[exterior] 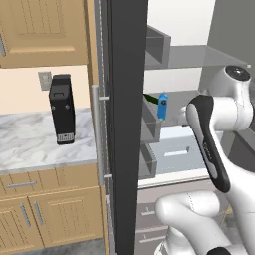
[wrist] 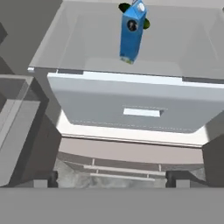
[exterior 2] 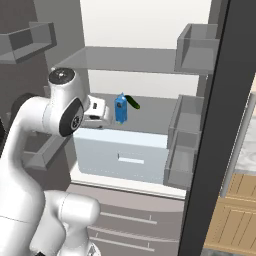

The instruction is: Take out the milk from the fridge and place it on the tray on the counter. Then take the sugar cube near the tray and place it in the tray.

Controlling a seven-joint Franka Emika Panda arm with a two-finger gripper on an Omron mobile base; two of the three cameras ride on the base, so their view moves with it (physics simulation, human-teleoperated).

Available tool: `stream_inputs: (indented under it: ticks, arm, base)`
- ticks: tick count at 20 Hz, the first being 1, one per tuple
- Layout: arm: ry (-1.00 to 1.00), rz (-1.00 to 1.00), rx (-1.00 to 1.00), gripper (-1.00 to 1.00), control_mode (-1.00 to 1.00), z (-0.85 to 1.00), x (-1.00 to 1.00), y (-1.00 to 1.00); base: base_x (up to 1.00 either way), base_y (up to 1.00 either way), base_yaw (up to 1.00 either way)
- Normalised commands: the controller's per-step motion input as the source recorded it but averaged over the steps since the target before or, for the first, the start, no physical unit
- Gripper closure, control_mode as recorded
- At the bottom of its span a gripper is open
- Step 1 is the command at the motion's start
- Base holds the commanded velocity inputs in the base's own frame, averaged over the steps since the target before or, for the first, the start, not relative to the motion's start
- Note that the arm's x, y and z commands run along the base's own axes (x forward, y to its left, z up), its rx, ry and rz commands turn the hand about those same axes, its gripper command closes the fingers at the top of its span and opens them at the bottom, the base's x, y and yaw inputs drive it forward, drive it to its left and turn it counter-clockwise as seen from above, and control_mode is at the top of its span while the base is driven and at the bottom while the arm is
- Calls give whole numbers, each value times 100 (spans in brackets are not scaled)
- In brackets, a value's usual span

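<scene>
Gripper point(exterior 2: 100, 117) released, jaws wide and empty, as we approach the open fridge point(exterior 2: 150, 60). Behind its black door edge, the marble desk point(exterior: 30, 139) carries a coffee machine point(exterior: 62, 109). On the glass shelf point(wrist: 87, 43) above the drawer point(wrist: 131, 107), the milk point(wrist: 132, 33) stands upright, long axis vertical, gable up, well beyond the gripper.

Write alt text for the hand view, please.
A blue milk carton stands upright on a clear glass shelf inside the open fridge, a dark green item just behind it. Below the shelf sits a pale drawer; the tool's open fingertips rise at the bottom.
</scene>
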Motion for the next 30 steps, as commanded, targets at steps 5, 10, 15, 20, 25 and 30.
stream_inputs:
  ticks: [5, 10, 15, 20, 25, 30]
  arm:
    - [-24, -12, 0, -100, -100, 10, 1, -11]
    - [-13, -6, 0, -100, -100, 0, 30, 2]
    - [0, -7, 0, -100, -100, 5, 53, 0]
    - [0, -9, 0, -100, -100, 0, 60, 8]
    - [0, -1, 0, -100, -100, 0, 62, 0]
    - [0, 0, 2, -100, -100, 0, 61, -1]
  base:
    - [0, 0, 0]
    - [0, 0, 0]
    - [0, 0, 0]
    - [0, 0, 0]
    - [0, 0, 0]
    - [0, 0, 0]
